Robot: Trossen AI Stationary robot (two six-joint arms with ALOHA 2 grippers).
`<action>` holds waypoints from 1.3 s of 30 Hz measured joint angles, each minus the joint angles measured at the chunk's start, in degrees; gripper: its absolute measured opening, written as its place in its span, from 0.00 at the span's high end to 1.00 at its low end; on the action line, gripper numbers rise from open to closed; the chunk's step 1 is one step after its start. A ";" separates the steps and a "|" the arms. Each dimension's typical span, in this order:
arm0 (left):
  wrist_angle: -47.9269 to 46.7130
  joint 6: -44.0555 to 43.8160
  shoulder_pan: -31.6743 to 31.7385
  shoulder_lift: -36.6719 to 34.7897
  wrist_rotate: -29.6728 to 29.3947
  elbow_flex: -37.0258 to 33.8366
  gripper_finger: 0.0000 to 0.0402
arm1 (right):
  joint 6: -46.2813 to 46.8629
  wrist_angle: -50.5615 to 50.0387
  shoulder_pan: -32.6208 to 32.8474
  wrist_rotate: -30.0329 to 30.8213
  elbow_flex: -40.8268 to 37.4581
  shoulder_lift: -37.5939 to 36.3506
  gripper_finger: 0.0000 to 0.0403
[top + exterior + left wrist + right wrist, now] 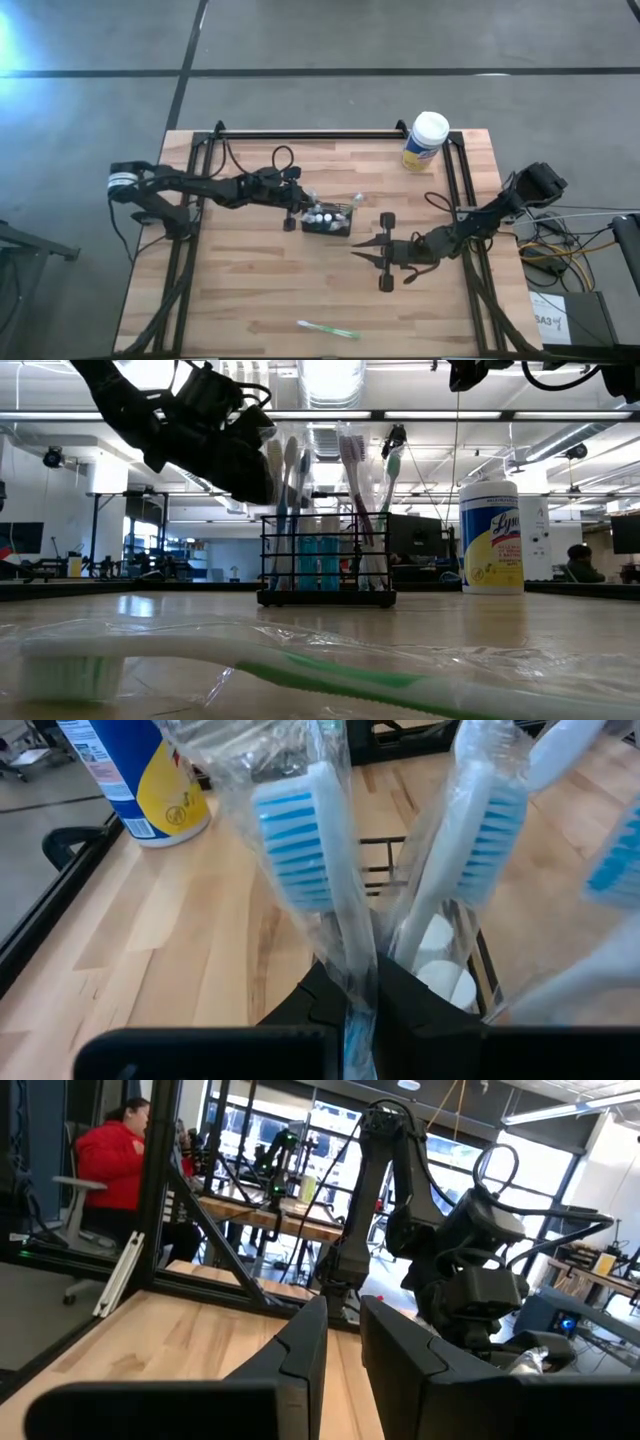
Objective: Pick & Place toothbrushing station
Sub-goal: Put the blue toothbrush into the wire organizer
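Note:
The black mesh holder point(330, 222) stands mid-table, with wrapped toothbrushes point(350, 470) upright in it and white-topped round pieces point(440, 960) inside. My left gripper point(300, 207) is at the holder's left side, shut on a blue-bristled toothbrush point(295, 835) in clear wrap. My right gripper point(362, 250) hovers just right of the holder with its fingers a narrow gap apart and empty. A green toothbrush point(328, 328) in clear wrap lies flat near the table's front edge. My left gripper pinches the wrapped blue toothbrush by its handle point(352, 1005), below the bristle head, between its two fingers. The fingers lie across the handle, and the head sticks out past the fingertips. The brush stands roughly upright in the holder point(280, 490). The gripper hides its lower end.
A large yellow canister with a white lid point(425, 140) stands at the far right of the table. Black frame rails point(300, 133) run along the back and both sides. A person in red point(110, 1160) sits in the room beyond.

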 joint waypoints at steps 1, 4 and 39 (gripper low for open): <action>-0.26 -0.06 0.00 -0.09 0.02 0.00 0.95 | 0.02 0.01 0.00 0.02 0.00 0.00 0.85; -1.11 -1.46 0.00 -0.83 0.00 -0.01 0.94 | 0.00 0.05 0.00 0.01 0.02 0.00 0.85; -8.49 -0.44 0.50 -17.92 -0.50 -0.24 0.23 | -1.97 -0.16 -0.28 0.02 0.02 0.00 0.84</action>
